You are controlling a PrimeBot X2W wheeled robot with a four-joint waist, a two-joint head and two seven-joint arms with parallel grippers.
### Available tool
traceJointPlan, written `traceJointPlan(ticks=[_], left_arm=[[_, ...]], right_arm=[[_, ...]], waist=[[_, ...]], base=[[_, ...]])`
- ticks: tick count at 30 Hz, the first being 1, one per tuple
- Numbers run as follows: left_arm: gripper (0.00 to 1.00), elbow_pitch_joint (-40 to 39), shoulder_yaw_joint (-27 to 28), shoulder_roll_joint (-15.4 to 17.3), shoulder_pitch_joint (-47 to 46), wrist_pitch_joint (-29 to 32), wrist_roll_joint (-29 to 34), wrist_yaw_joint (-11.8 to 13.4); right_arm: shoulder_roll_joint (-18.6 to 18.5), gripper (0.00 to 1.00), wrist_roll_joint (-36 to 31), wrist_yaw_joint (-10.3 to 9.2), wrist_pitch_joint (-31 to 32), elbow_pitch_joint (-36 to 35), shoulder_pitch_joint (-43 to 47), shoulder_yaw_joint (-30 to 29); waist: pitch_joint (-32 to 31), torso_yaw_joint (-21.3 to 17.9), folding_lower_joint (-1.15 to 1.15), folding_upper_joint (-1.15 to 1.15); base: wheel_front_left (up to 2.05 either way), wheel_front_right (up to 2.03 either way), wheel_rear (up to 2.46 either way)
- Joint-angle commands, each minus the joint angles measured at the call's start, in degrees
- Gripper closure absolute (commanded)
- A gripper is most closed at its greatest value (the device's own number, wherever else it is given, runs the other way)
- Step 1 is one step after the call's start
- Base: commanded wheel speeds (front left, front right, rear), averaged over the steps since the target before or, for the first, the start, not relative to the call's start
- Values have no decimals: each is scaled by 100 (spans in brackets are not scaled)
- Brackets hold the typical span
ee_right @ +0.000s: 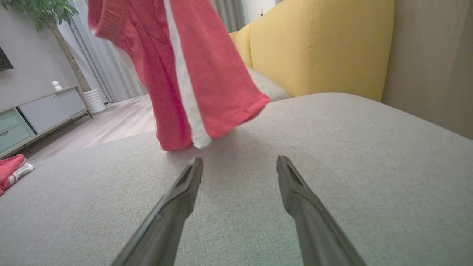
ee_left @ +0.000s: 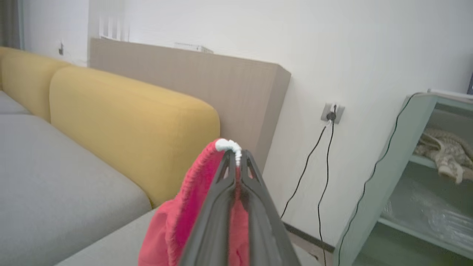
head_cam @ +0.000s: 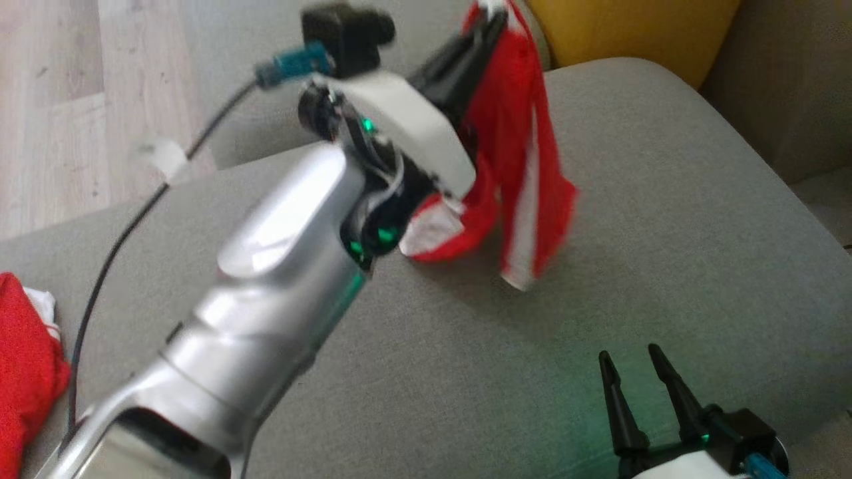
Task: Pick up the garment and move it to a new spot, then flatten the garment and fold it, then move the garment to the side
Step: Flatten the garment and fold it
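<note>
Where the left hand [ee_left: 236,154] grips it, the garment [head_cam: 522,140] blurs.

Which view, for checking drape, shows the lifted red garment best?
Right wrist view: the garment hangs unobstructed, stripe clear. Head view blurs it, partly behind the left arm. Left wrist view catches its edge pinched in the left end effector.

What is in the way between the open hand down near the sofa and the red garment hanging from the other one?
Nothing visible. Only bare grey sofa cushion lies between the right hand and the garment, which dangles from the shut left hand.
</note>
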Motion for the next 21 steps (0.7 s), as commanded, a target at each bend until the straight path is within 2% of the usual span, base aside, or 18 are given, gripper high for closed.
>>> traceJointPlan(ticks=[1, 6, 12, 16, 21], left_arm=[[100, -45, 289, 87, -292, -79, -108, 74], [100, 381, 261, 140, -54, -63, -201, 214], [100, 828, 96, 450, 670, -181, -129, 216], [100, 1140, 95, 682, 918, -561, 20, 187], [100, 1385, 115, 827, 766, -883, 191, 133]], right_arm=[[-47, 0, 34, -4, -23, -170, -158, 99], [-47, 0, 70, -4, -23, -208, -116, 18], [-47, 0, 155, -4, -23, -61, -165, 138], [-47, 0, 260, -4, -23, 239, -346, 316], [-47, 0, 592, -4, -23, 836, -877, 520]], waist=[[-38, 34, 1, 0], [-43, 286, 1, 0], [107, 662, 1, 0], [283, 971, 1, 0], [557, 1259, 1, 0]], base=[[0, 0, 0], [0, 0, 0], [0, 0, 0], [0, 0, 0], [0, 0, 0]])
